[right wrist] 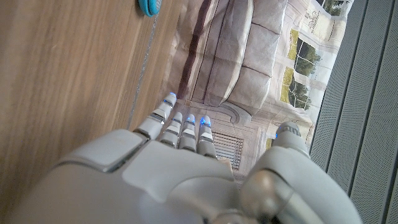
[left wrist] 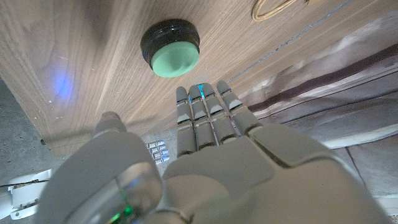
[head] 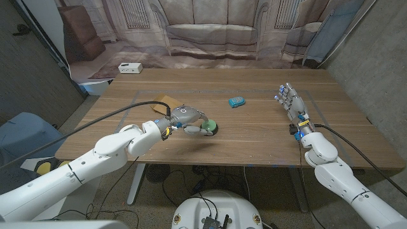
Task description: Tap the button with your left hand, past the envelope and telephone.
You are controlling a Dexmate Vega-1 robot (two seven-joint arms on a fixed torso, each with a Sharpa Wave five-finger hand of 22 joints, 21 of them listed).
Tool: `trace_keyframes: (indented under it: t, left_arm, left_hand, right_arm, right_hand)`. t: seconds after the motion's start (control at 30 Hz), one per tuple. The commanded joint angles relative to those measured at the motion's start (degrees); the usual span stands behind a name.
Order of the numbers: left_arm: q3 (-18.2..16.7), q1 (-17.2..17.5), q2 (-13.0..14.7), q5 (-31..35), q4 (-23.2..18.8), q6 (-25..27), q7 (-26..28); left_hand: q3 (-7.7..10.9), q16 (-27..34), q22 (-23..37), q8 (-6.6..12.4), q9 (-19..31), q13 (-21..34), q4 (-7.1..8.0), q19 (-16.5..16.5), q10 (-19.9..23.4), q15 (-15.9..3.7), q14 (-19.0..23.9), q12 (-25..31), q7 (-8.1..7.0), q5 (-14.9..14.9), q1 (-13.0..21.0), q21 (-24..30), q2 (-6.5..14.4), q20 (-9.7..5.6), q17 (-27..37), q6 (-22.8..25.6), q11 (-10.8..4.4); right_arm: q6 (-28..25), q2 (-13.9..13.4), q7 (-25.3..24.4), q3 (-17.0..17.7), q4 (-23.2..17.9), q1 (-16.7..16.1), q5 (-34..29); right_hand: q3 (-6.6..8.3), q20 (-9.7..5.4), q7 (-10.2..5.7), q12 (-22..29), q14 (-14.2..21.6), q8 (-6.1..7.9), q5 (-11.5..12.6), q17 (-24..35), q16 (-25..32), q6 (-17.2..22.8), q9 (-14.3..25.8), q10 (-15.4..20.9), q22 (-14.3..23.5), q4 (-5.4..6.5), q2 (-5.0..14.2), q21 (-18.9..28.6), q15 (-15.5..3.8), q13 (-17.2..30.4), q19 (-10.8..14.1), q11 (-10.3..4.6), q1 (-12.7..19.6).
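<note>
Left hand [head: 185, 119] extended over table [head: 254, 137] centre-left, fingers [left wrist: 205, 112] straight and side by side, holding nothing, tips just short of button [head: 209, 127]. Contact with button: cannot tell. Button: green cap on black base [left wrist: 170, 46], on table in front of left hand. Tan envelope [head: 166, 102] behind left hand, partly hidden. Small blue telephone [head: 236, 101] mid-table, well apart from button. Right hand [head: 291, 105] at table's right side, fingers straight, slightly spread, empty. White box [head: 130, 67] on table's back left corner.
</note>
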Motion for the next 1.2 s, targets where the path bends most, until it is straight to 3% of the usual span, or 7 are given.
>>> trace_keyframes:
  t: [0.03,1.2]
  left_arm:
    - [2.04,-2.45,-0.55,-0.3,2.72,-2.04,0.03]
    - [5.03,-4.58,-2.63,1.41,4.75,-2.15,-1.14]
  left_hand:
    - [0.42,-0.08,0.15,-0.25,0.17,0.09,-0.02,0.33,0.59,-0.32,0.28,-0.02,-0.02,-0.13,-0.06,-0.15,0.62,0.04,0.08,0.47,0.04]
    - [0.82,-0.03,0.18,-0.43,0.21,0.17,-0.26,1.95,1.39,-0.33,1.04,-0.23,0.04,-0.29,0.01,0.1,0.99,-0.12,0.07,1.04,0.13]
  right_arm:
    - [-0.71,0.47,-0.54,-0.52,0.16,0.49,-0.19]
    - [-0.57,-0.48,0.13,0.17,0.33,-0.25,0.26]
  right_hand:
    - [0.11,0.06,-0.2,-0.15,0.55,0.34,-0.14,0.17,-0.11,0.54,0.19,0.42,0.35,-0.21,0.38,-0.14,-0.03,0.13,0.56,0.04,-0.1]
    - [-0.03,0.11,-0.17,-0.16,0.61,0.26,-0.2,0.16,-0.15,0.63,0.19,0.6,0.35,-0.29,0.52,-0.18,-0.01,0.13,0.55,0.37,0.0]
